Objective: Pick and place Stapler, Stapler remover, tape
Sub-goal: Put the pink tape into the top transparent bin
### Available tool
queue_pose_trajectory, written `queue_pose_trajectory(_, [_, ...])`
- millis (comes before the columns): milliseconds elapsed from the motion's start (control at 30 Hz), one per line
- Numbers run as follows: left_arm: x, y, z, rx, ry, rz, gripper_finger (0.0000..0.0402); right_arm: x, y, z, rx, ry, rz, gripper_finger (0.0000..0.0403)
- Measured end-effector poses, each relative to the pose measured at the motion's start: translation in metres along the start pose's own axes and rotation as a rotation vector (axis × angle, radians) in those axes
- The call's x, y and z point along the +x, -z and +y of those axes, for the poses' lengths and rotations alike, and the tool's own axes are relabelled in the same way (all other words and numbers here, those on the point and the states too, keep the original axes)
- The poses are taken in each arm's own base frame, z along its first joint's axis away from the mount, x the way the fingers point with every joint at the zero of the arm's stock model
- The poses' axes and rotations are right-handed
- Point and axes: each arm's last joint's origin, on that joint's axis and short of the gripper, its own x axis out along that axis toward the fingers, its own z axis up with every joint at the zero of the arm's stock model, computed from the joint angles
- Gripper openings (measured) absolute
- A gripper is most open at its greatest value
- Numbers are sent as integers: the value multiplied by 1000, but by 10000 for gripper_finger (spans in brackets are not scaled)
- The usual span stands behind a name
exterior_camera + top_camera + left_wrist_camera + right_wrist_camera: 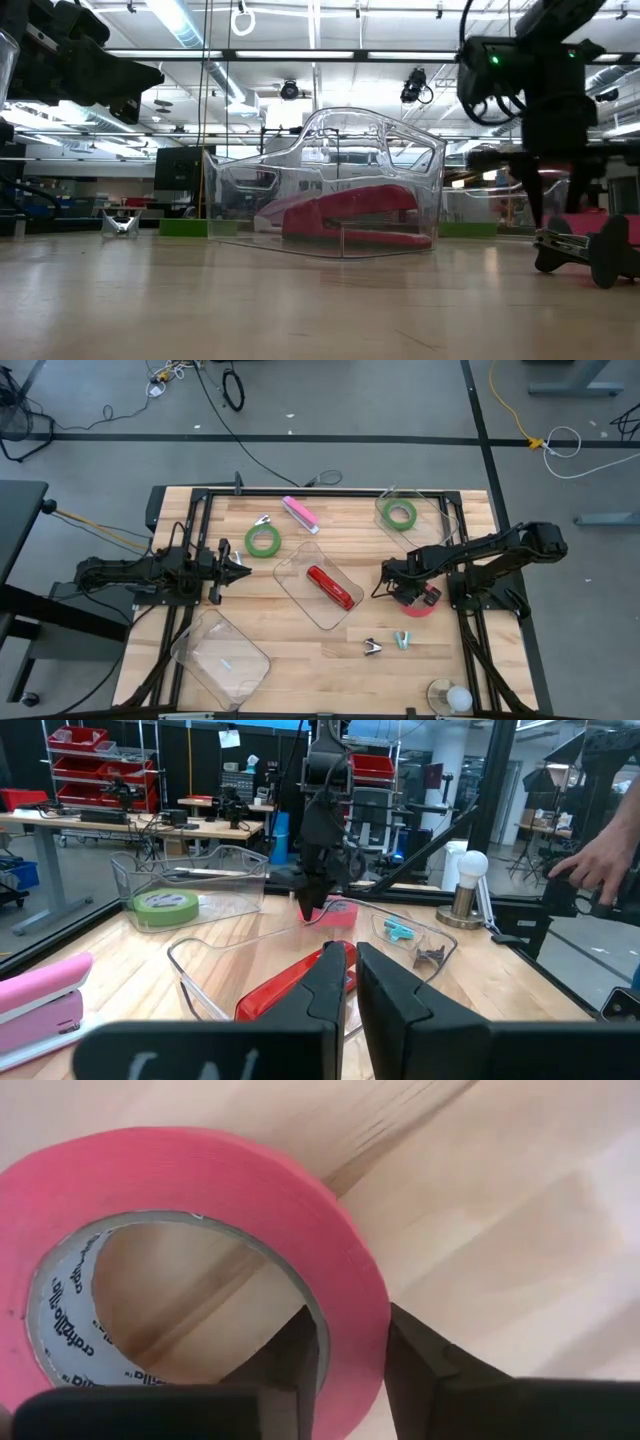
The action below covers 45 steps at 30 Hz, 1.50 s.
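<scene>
Jaws of right gripper [345, 1355] clamp red-pink tape [200, 1230].

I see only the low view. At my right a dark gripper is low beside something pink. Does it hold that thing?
Observer: Yes. The right gripper is shut on the red-pink tape, one finger inside the ring, one outside.
Operator: Where are the green tapes?
Observer: One green tape lies on bare wood near the left gripper; the other green tape sits inside a clear tray on the table's right side.
Operator: Does the left gripper hold anything?
Observer: No, it is shut and empty.
</scene>
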Motion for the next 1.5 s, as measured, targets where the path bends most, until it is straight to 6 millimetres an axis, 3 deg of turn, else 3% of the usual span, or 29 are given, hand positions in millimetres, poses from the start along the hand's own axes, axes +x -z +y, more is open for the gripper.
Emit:
queue_pose_trajectory(367, [0,0,0,0,0,0,30,-66,-23,-35,106,202,-172,86])
queue_pose_trajectory(733, [0,0,0,0,0,0,30,-123,-16,-52,180,368,-292,87])
queue_pose_trajectory(1133, [0,0,0,0,0,0,30,-129,12,-60,367,385,-245,87])
queue_pose_trajectory(1500, [0,0,0,0,0,0,30,-130,75,-82,714,496,-72,87])
